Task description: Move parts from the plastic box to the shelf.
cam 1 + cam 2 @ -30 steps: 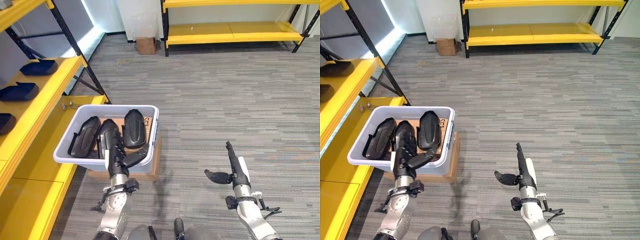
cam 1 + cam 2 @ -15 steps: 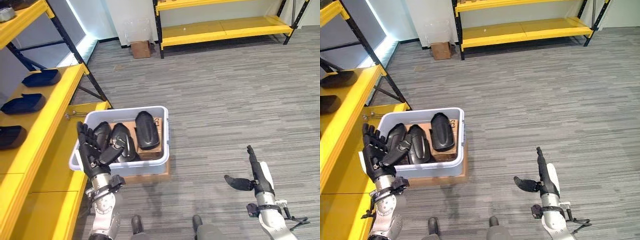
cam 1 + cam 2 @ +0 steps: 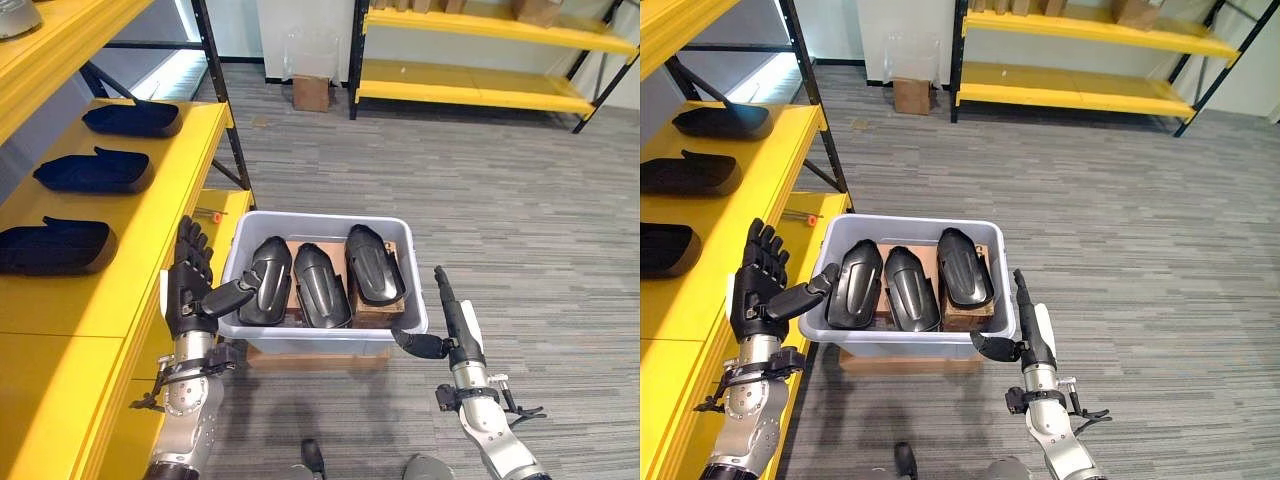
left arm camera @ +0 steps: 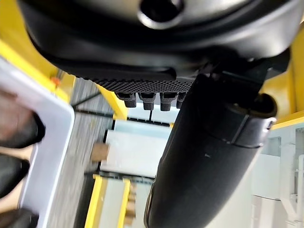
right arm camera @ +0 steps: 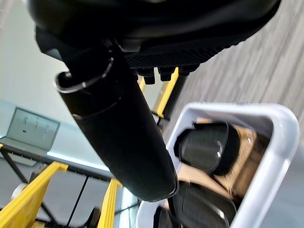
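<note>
**A:** Black moulded plastic parts (image 3: 300, 285), three of them, are seen lying side by side in the pale grey plastic box (image 3: 318, 338), which is raised on a brown cardboard carton on the grey striped floor (image 3: 520, 200). Three more black parts (image 3: 97, 172) are already set along the yellow metal shelf (image 3: 130, 270) at the robot's left.

**B:** What has changed in the last second?

**A:** The whole view has swung, so the box is now centred between the arms. The left hand (image 3: 190, 285), raised with fingers spread and empty, is held beside the box's left wall, its thumb reaching over the rim. The right hand (image 3: 445, 320), fingers straight and empty, has been brought close to the box's right front corner.

**B:** And for the task?

**A:** No part is held; a pick from the box is judged to come next.
</note>
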Robot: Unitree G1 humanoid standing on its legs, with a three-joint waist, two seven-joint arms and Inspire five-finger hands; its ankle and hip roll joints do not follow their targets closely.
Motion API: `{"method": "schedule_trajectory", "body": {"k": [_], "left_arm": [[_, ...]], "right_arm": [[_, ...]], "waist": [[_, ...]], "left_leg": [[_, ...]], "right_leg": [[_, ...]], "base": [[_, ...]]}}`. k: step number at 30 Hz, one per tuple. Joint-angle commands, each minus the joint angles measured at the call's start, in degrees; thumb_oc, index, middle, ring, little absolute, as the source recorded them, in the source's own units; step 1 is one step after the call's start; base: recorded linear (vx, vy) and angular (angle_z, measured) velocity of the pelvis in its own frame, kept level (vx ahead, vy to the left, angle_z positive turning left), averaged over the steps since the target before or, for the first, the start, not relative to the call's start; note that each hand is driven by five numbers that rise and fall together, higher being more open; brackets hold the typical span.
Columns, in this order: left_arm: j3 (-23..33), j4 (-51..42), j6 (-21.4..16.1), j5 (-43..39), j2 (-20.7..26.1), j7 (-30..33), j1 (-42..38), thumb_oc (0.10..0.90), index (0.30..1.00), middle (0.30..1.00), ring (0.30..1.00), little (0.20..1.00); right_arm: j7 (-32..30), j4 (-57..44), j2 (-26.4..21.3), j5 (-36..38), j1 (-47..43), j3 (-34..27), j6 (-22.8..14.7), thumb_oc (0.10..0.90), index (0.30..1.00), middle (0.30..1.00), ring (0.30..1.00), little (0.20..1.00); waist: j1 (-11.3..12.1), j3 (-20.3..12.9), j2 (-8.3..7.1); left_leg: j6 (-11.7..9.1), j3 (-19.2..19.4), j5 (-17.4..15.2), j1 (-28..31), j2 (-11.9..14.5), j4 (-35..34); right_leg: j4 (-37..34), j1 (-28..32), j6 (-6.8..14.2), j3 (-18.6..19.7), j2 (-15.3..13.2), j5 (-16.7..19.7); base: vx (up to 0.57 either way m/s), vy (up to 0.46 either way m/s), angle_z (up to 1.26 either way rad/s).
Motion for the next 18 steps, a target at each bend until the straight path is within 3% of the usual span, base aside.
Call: {"method": "schedule_trajectory", "body": {"k": [1, 3, 5, 7, 15, 18], "left_arm": [[0.3, -7.8, -7.22, -0.27, -0.66, -1.53, -2.7, 0.9, 1.0, 1.0, 1.0, 1.0], [0.23, -9.55, -7.16, -0.97, -0.78, -1.92, -2.16, 0.9, 1.0, 1.0, 1.0, 1.0], [-0.31, -9.6, -5.27, -3.62, -1.54, -4.04, -1.89, 0.9, 1.0, 1.0, 1.0, 1.0], [-1.06, -8.8, -1.62, -14.75, -2.96, -8.96, -1.74, 0.9, 1.0, 1.0, 1.0, 1.0], [-4.02, -7.69, -4.02, -15.66, -4.41, -11.83, -1.18, 0.9, 1.0, 1.0, 1.0, 1.0], [-4.86, -8.21, -1.48, -18.45, -4.16, -13.84, -1.34, 0.9, 1.0, 1.0, 1.0, 1.0]], "right_arm": [[-1.39, -3.63, -3.44, -1.04, -2.55, -2.9, -3.83, 0.9, 1.0, 1.0, 1.0, 1.0], [-0.37, -5.3, -3.98, -1.2, -1.09, -3.56, -4.41, 0.9, 1.0, 1.0, 1.0, 1.0], [0.58, -4.81, -4.12, 1.82, -0.9, -3.17, -3.52, 0.9, 1.0, 1.0, 1.0, 1.0], [1.16, -3.83, -3.98, 4.48, -1.27, -3.03, -2.89, 0.9, 1.0, 1.0, 1.0, 1.0], [5.74, -4.31, -6.75, 2.02, -3.31, -2.52, -2.48, 0.9, 1.0, 1.0, 1.0, 1.0], [5.83, -5.04, -7.95, -1.89, -4.66, -1.99, -4.76, 0.9, 1.0, 1.0, 1.0, 1.0]], "waist": [[-2.26, -1.67, -1.86], [-3.41, -1.53, -2.11], [-3.5, -2.16, -2.1], [-3.61, -2.66, -1.71], [-4.16, -3.4, 0.42], [-3.56, -3.05, 0.61]], "left_leg": [[-3.25, -3.57, -6.09, 4.43, 2.13, -0.36], [-2.62, -5.66, -7.49, 4.31, 1.63, -0.36], [-2.47, -4.9, -7.12, 4.33, 1.44, -0.36], [-2.69, -4.1, -6.89, 4.89, 1.68, -0.36], [-4.73, -1.09, -4.84, 4.49, 3.5, -0.36], [-5.07, -1.11, -3.94, 3.21, 3.95, -0.17]], "right_leg": [[-13.99, -3.47, -0.61, -2.08, 3.01, 13.67], [-16.71, -4.25, -1.12, 2.2, 4.39, 14.61], [-16.65, -3.49, -2.02, 0.84, 4.94, 14.12], [-16.35, -2.22, -2.7, 0.35, 5.01, 12.85], [-17.59, 2.11, -4.61, 1.08, 5.6, 9.38], [-17.59, 2.41, -4.74, 1.3, 5.6, 8.87]], "base": [[0.14, -0.155, -0.08], [0.15, -0.217, -0.07], [0.13, -0.241, 0.41], [0.14, -0.121, 0.14], [0.13, 0.01, -0.13], [0.04, -0.035, -0.25]]}}
